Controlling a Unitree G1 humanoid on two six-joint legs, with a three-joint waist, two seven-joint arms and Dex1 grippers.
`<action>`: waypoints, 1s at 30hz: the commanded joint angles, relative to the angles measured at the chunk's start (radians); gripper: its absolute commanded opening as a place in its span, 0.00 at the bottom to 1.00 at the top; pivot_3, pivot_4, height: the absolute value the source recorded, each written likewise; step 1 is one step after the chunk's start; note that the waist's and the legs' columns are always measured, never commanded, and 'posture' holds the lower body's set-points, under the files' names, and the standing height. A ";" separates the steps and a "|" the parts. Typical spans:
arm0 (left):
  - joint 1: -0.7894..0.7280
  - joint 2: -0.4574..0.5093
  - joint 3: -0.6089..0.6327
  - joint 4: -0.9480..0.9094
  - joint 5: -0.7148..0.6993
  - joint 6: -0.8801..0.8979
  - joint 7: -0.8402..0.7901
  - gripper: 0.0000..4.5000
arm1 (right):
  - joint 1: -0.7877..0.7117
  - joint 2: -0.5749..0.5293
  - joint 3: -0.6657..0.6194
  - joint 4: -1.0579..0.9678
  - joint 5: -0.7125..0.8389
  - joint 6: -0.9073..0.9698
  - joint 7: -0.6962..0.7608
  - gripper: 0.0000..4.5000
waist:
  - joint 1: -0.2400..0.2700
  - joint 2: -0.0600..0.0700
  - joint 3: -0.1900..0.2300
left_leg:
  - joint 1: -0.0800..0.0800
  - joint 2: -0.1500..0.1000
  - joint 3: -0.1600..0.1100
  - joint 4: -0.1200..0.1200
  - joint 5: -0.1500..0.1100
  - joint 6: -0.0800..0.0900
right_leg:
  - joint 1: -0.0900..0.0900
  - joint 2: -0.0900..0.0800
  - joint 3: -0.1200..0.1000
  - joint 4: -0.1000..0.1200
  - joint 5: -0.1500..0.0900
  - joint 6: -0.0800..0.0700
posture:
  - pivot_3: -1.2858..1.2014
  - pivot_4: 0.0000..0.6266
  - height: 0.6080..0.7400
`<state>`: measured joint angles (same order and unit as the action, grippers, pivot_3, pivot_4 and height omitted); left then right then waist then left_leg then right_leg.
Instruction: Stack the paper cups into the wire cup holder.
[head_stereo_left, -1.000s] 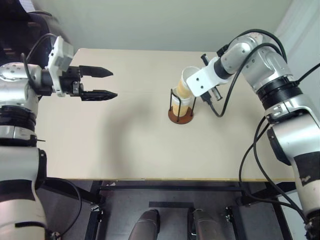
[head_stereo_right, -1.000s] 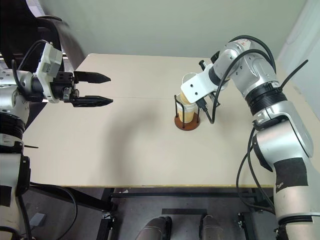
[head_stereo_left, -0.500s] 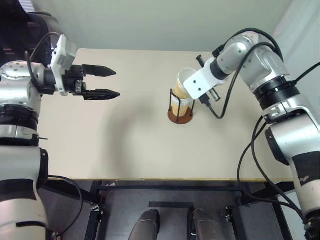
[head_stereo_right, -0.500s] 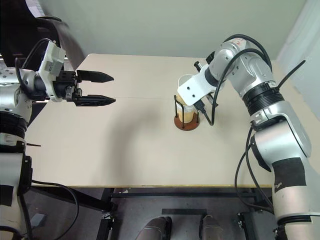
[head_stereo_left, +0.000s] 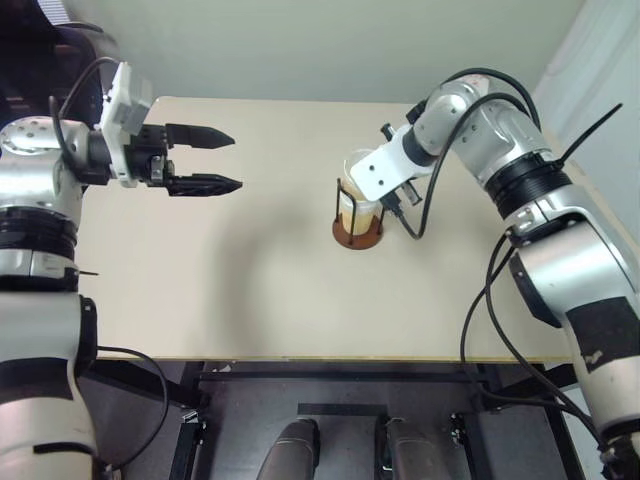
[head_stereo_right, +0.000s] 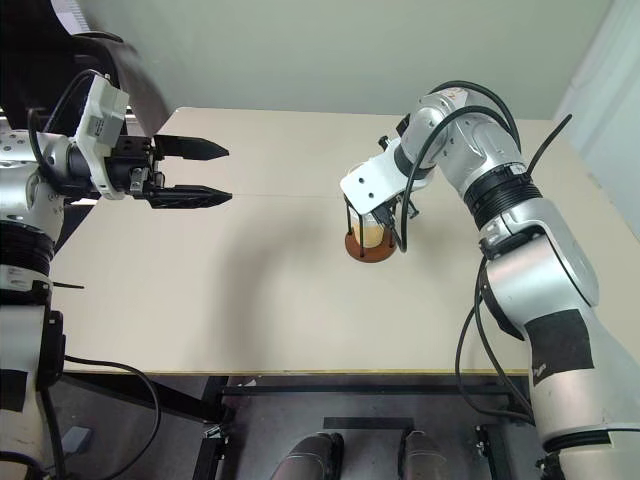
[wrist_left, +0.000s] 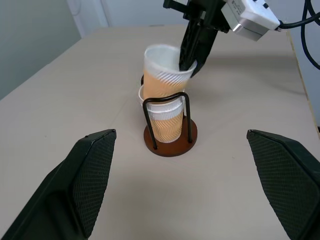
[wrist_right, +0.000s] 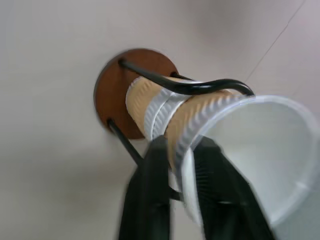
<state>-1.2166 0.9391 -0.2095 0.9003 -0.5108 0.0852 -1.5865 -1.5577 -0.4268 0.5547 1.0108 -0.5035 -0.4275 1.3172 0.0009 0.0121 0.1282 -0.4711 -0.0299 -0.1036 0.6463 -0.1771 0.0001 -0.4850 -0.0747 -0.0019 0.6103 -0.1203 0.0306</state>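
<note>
no readable text, labels or signs

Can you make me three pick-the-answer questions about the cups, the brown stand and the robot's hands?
1. Where are the paper cups?
A. in the wire cup holder
B. flat on the table
C. on the floor

2. What colour is the holder's round base?
A. blue
B. reddish-brown
C. green

3. How is the left hand?
A. squeezing a cup
B. open and empty
C. resting on the table

Answers:
1 A, the cups stand nested between the wire loops.
2 B, the disc shows reddish-brown.
3 B, its fingers are spread in the air with nothing between them.
</note>
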 joint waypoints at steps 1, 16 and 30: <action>-0.016 0.015 0.030 -0.029 0.002 0.001 -0.028 1.00 | -0.058 -0.013 -0.047 0.016 0.035 0.021 0.016 0.42 | 0.000 0.000 0.000 | 0.000 0.000 0.000 0.000 0.000 0.000 | 0.000 0.000 0.000 0.000 0.000 0.000 | 0.52 0.24 1.00; -0.066 0.005 0.078 0.076 0.091 0.032 -0.028 1.00 | 0.211 -0.056 -0.375 -0.631 0.508 0.807 0.173 1.00 | 0.003 -0.001 0.000 | 0.000 0.000 0.000 0.001 0.000 0.000 | 0.002 0.000 -0.001 -0.001 -0.002 -0.002 | 0.52 0.24 1.00; -0.015 0.084 0.190 0.087 0.199 0.021 -0.028 1.00 | 0.580 -0.343 -0.490 -1.175 0.698 1.204 0.031 1.00 | -0.008 -0.001 -0.001 | 0.005 0.002 0.003 0.001 0.004 0.004 | 0.004 0.002 0.002 0.003 -0.004 0.005 | 0.52 0.24 1.00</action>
<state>-1.2297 0.9995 -0.0509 1.0263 -0.3087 0.0959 -1.5856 -0.9747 -0.7591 0.0957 -0.1081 0.1596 0.7543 1.3734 -0.0076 0.0110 0.1276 -0.4651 -0.0286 -0.0994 0.6472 -0.1726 0.0048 -0.4809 -0.0722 0.0005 0.6142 -0.1242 0.0360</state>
